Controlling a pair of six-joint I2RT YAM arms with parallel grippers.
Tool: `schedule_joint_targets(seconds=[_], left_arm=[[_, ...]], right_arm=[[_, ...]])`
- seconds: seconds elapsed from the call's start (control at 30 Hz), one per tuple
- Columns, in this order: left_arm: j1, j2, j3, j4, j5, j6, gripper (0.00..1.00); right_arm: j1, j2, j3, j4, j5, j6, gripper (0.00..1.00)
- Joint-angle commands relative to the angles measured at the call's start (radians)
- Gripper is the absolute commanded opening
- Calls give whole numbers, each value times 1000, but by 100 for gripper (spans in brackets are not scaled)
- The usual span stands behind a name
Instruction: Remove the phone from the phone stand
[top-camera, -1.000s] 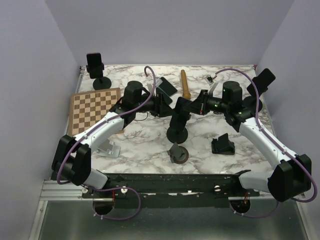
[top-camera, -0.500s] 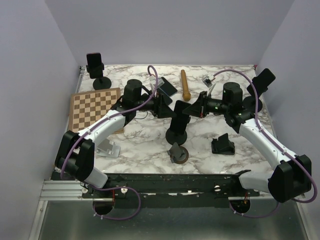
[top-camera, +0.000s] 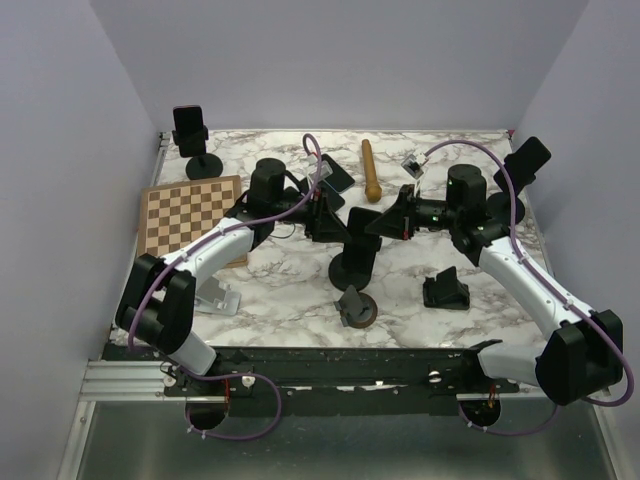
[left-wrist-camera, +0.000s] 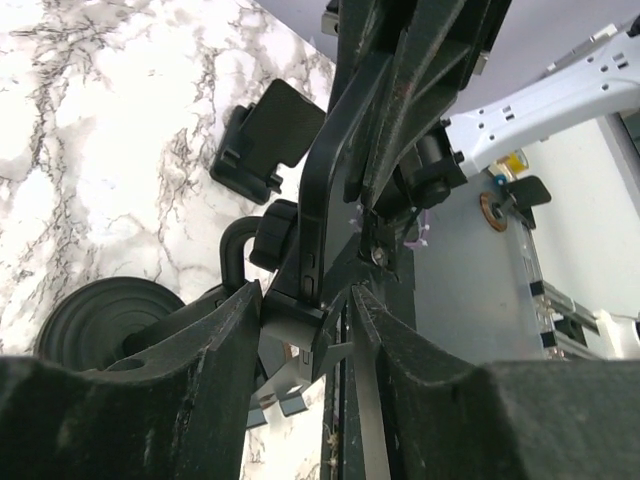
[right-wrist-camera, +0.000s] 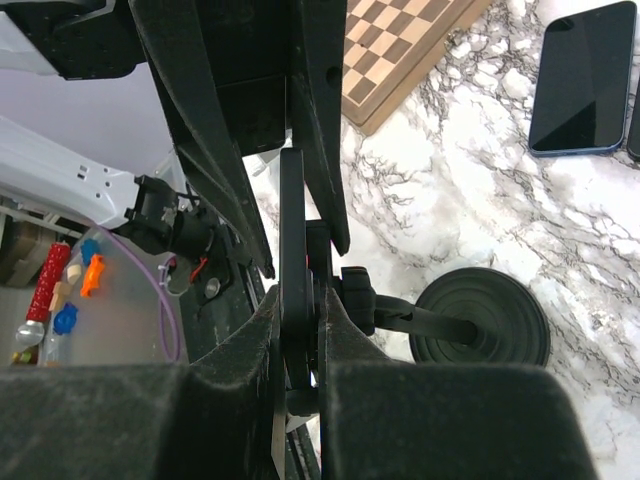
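Observation:
The black phone (top-camera: 361, 217) sits in the cradle of the black phone stand (top-camera: 352, 270) at mid-table. My right gripper (top-camera: 386, 223) comes in from the right and is shut on the phone's thin edge (right-wrist-camera: 291, 240), its pads (right-wrist-camera: 262, 330) also squeezing the cradle back. The stand's round base (right-wrist-camera: 485, 320) lies below. From the left, my left gripper (top-camera: 328, 214) straddles the cradle's lower end and the phone (left-wrist-camera: 322, 200). Its left finger (left-wrist-camera: 215, 360) lies against the cradle. I cannot make out whether the other finger presses.
A chessboard (top-camera: 188, 215) lies at the left, with another phone on a stand (top-camera: 189, 128) behind it. A wooden stick (top-camera: 370, 168) and a flat phone (right-wrist-camera: 590, 75) lie at the back. A black holder (top-camera: 445, 290), a silver stand (top-camera: 215, 298) and a small stand (top-camera: 355, 307) sit near the front.
My left arm has moved its gripper slightly toward the front, and its jaws have narrowed a little. The right gripper has stayed shut on the phone.

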Motion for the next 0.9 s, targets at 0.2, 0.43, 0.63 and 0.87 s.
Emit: schedule_joint_targets(seconds=[0.2, 0.43, 0.63, 0.87], left_arm=[[-16, 8, 28, -52, 114, 75, 42], [-16, -35, 24, -69, 49, 81, 52], [-16, -85, 52, -171, -7, 136, 82], [42, -253, 59, -285, -243, 197, 90]], right_arm=[[-12, 12, 59, -17, 170, 77, 34], [2, -6, 169, -332, 468, 157, 96], [154, -32, 303, -495, 737, 202, 100], [468, 115, 516, -768, 1314, 356, 100]])
